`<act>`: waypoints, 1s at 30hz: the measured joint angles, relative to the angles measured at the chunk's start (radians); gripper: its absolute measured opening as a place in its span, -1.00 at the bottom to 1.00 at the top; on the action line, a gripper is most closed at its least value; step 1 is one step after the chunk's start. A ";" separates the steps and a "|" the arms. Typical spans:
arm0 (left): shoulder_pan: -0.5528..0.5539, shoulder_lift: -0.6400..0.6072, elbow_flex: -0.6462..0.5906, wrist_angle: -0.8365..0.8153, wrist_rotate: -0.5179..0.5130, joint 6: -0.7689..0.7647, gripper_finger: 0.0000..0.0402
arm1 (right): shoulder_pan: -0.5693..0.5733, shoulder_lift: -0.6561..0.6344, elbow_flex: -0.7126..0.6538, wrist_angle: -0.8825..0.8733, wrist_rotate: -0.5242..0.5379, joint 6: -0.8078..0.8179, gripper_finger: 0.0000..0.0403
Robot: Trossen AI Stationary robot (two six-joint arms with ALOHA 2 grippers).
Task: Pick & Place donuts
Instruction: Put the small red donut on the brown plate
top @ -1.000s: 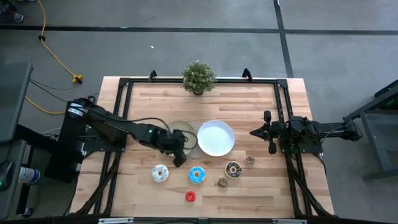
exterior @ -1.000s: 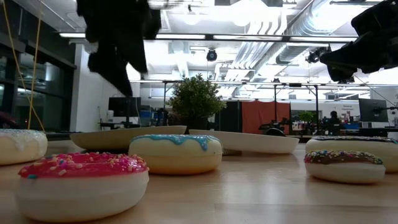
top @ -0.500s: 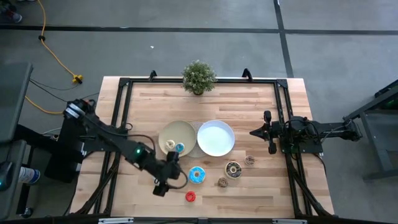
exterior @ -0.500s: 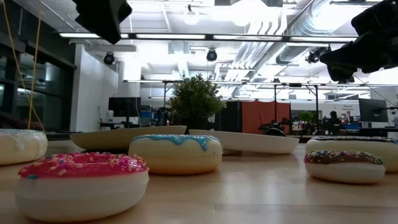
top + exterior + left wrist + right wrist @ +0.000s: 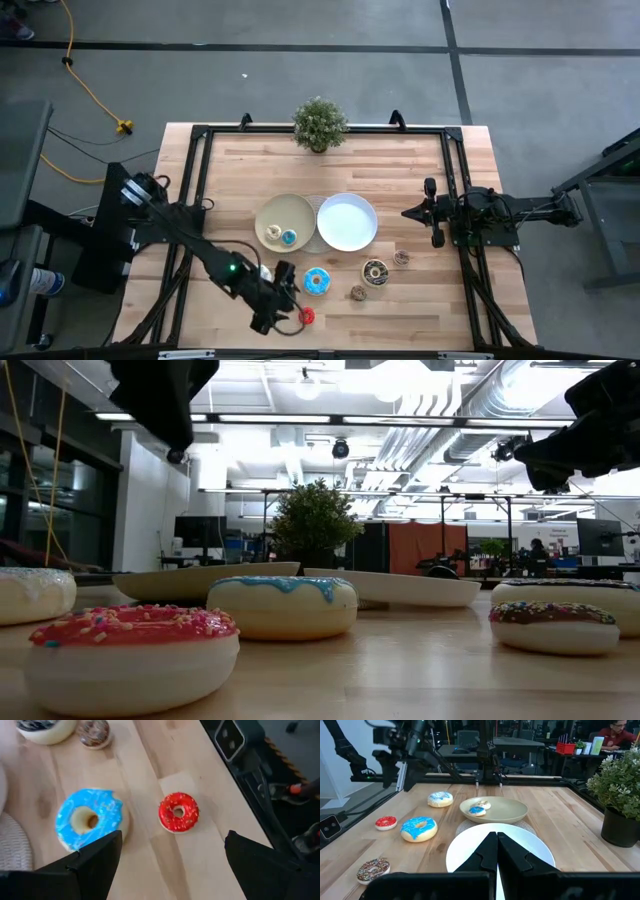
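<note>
My left gripper (image 5: 286, 300) (image 5: 172, 865) hangs open above the table near its near edge. The small red sprinkled donut (image 5: 178, 812) (image 5: 306, 316) (image 5: 130, 655) lies flat on the wood just ahead of the gap between the fingers. The larger blue donut (image 5: 90, 817) (image 5: 316, 281) lies beside it. A white donut (image 5: 260, 272) (image 5: 440, 799) sits partly under the left arm. Two small donuts (image 5: 281, 235) (image 5: 478, 808) rest in the beige plate (image 5: 270, 212). My right gripper (image 5: 496, 850) (image 5: 408, 212) waits shut at the table's right, pointing at the white plate (image 5: 347, 221).
A dark brown sprinkled donut (image 5: 376, 271) and two small brown ones (image 5: 401, 257) (image 5: 358, 293) lie right of the blue one. A potted plant (image 5: 320, 124) stands at the far edge. Black frame rails run along both table sides.
My left gripper has swung from over the beige plate toward the table's near edge, passing over the white donut, and now hovers by the red donut. The two small donuts in the beige plate have come into sight. My right arm has kept still.
</note>
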 joint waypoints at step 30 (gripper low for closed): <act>-0.096 0.097 -0.283 0.560 -0.176 -0.030 0.70 | 0.000 -0.001 0.000 0.000 0.000 0.000 -1.00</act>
